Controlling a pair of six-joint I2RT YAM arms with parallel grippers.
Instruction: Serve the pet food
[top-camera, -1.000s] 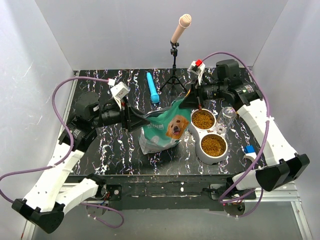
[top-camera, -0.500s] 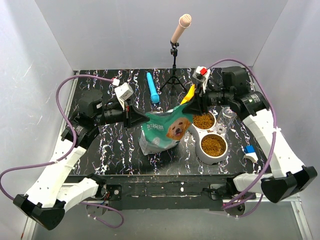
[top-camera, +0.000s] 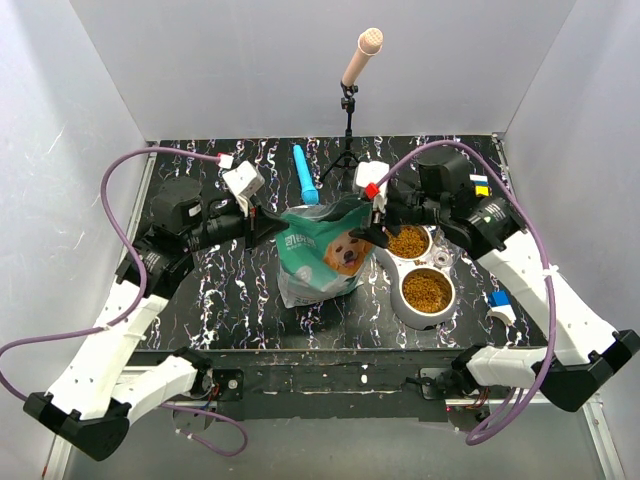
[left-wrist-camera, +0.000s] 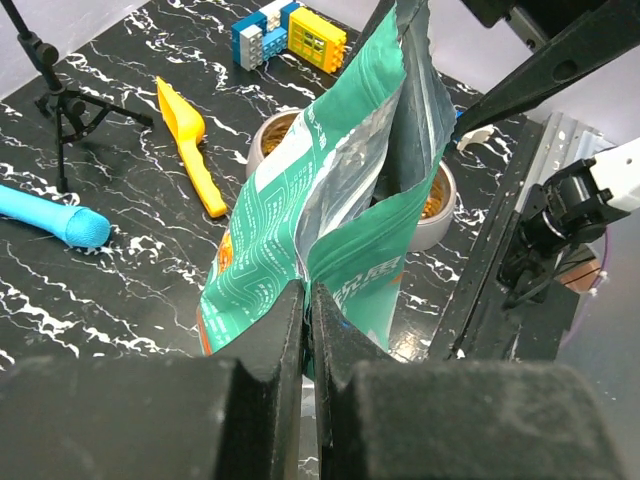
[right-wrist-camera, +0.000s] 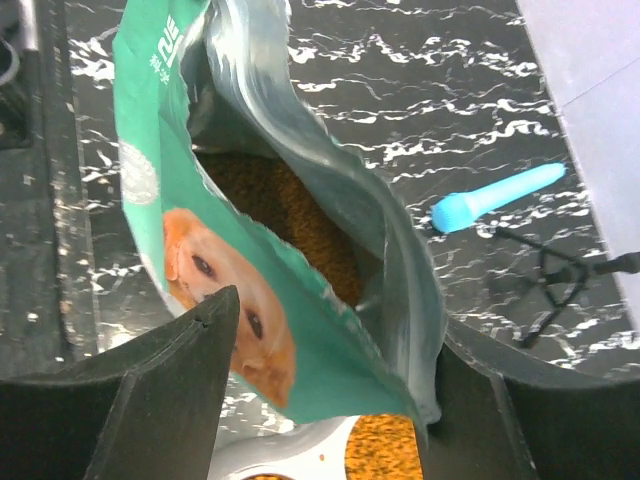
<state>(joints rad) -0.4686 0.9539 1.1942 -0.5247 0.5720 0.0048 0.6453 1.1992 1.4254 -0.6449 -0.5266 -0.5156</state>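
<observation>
One green pet food bag (top-camera: 325, 250) stands open, its edge pinched by the left gripper (left-wrist-camera: 306, 310). The right gripper (right-wrist-camera: 335, 320) straddles its mouth, fingers spread. Two bowls (top-camera: 427, 320) hold kibble (top-camera: 427, 291).

bag (top-camera: 320, 255): green, silver inside, gold dog pic | table (top-camera: 230, 290): blk w/ white marbling | scoop (left-wrist-camera: 190, 140): orange | kibble (top-camera: 427, 291): brown

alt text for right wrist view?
Open green pet food bag, kibble visible inside, its mouth edge between the spread fingers of the right gripper. Behind it, a black marbled table with a blue tube and tripod.
</observation>
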